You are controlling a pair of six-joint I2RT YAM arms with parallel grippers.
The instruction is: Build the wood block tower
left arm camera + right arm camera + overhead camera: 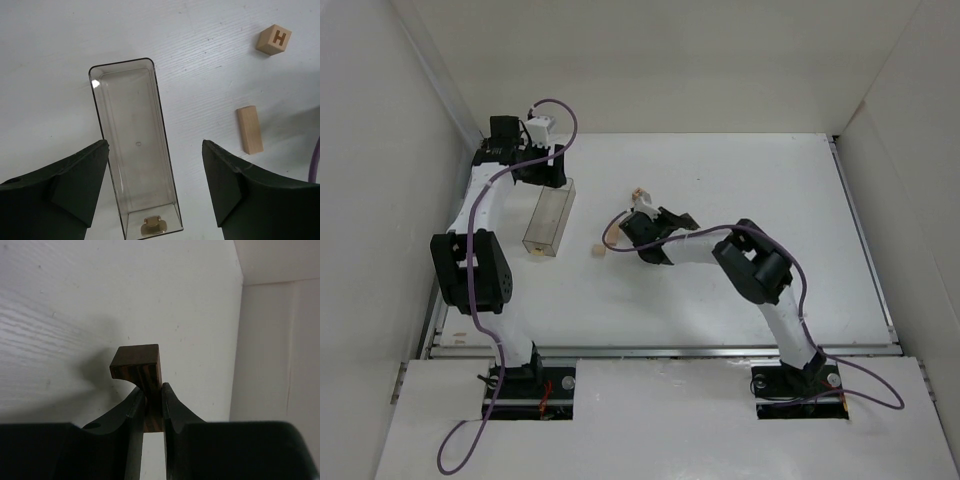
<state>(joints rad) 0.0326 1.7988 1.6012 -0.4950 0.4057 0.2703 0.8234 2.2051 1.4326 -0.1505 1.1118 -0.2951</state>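
Observation:
In the right wrist view my right gripper (153, 395) is shut on a dark brown notched block (142, 365), held just above the white table. From the top view this gripper (626, 228) is at the table's middle, with a pale cube (599, 250) just left of it and another pale piece (640, 192) behind it. My left gripper (155, 146) hangs open over a clear plastic box (132, 145), holding nothing. Right of the box lie a tan bar (249, 129) and a tan cube marked H (274, 39). No stacked tower shows.
The clear box (550, 220) lies lengthwise at the left of the table, with a small brownish piece (152, 225) at its end. White walls enclose the table on three sides; the right wall (280, 340) is well away from the held block.

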